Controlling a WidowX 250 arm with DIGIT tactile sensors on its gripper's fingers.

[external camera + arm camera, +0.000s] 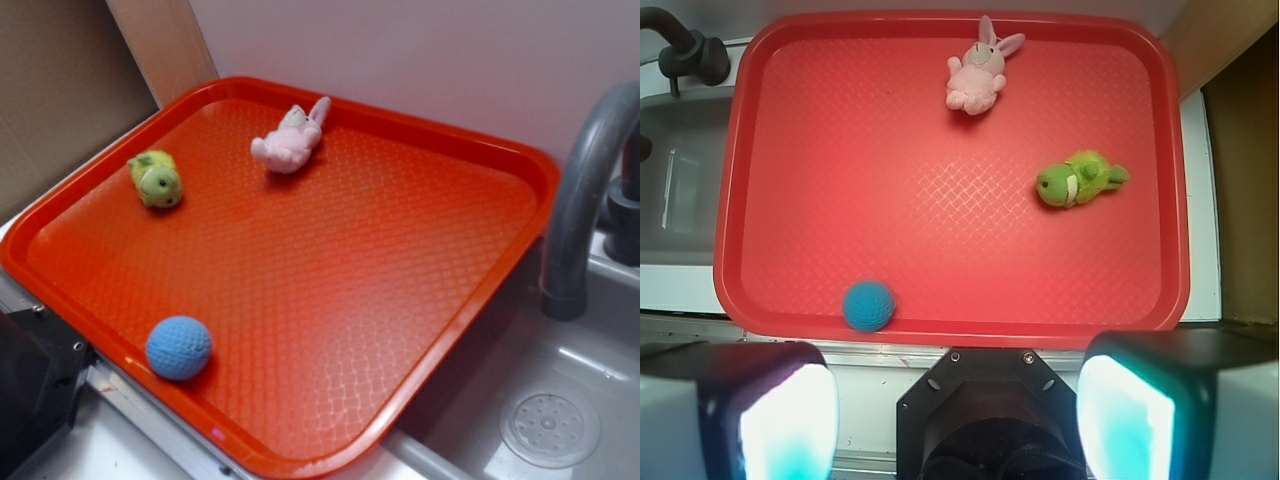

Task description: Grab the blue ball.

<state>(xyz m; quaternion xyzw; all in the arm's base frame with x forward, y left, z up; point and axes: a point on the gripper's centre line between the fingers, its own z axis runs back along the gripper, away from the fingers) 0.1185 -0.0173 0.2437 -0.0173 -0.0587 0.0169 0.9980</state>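
Where the wrist view looks straight down, a rectangular orange-red plastic tray [820, 150] with a raised rim and a fine diamond-textured floor fills most of the picture. The small light-blue round ball with a dimpled surface [868, 305] lies on the tray floor close against the tray's near long edge, toward its near left corner in that view; in the exterior view the same ball [179, 348] sits just inside the rim at the tray's lower left edge. It lies alone, well apart from the other two things.

A green plush toy [1077, 180] lies toward the tray's right edge, about midway along it. A pink plush rabbit with long ears [978, 72] lies near the far long edge, around the middle of that edge. The two toys are near each other but not touching.

The gripper [958, 425] is above the strip just outside the tray's near edge, its two pale fingers [780, 420] spread wide apart at the bottom corners of the wrist view, with nothing between them. It touches neither ball nor tray.

Beside the tray stands a grey sink [560, 400] with a curved grey tap [580, 190].
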